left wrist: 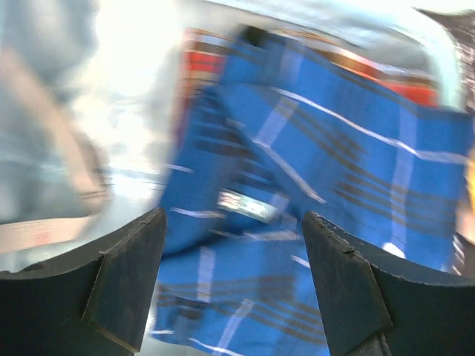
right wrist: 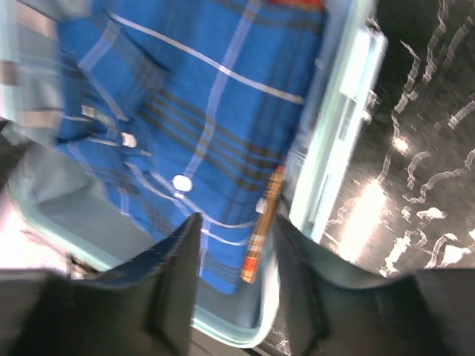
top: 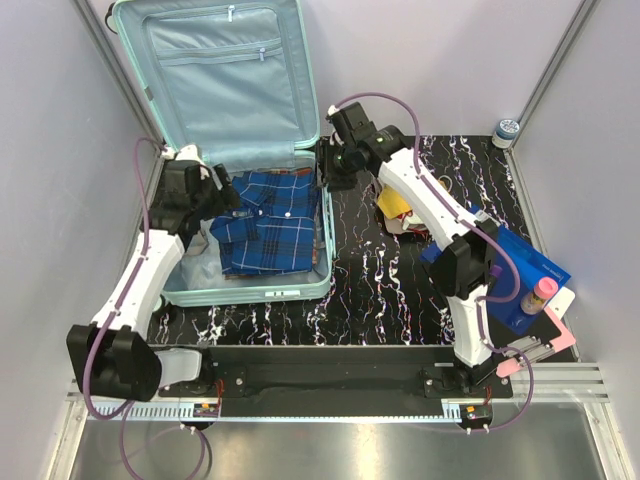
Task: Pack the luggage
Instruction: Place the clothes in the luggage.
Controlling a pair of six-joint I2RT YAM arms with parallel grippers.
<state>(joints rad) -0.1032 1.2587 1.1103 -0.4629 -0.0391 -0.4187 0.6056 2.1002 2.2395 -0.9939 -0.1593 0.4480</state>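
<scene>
Two grippers hang over the luggage [top: 255, 291], which lies flat on the black marbled table [top: 380, 290] with its lid stood upright at the back, so the tray takes clothes from above. At the luggage's left wall, the left gripper [left wrist: 234, 219] stands with its jaws wide apart and nothing between them. It hangs above a folded blue plaid shirt [top: 268, 225], which fills the middle and right of the tray. A pale, clear-wrapped bundle [top: 200, 262] sits in the tray's front-left corner.

At the luggage's right rim, the right gripper [right wrist: 236, 222] points down at the shirt's edge. Its fingers are parted more narrowly, and they too are empty. The shirt appears freshly laid in and let go, one arm on each side to keep it flat.

Further right of the luggage, more items lie on the table — a yellow-and-red heap [top: 398, 208], a flat blue box [top: 520, 265] and a pink-capped bottle [top: 543, 293]. Packing looks only partly done, and the heap just beside the luggage is probably the easiest next pick for the right arm.
</scene>
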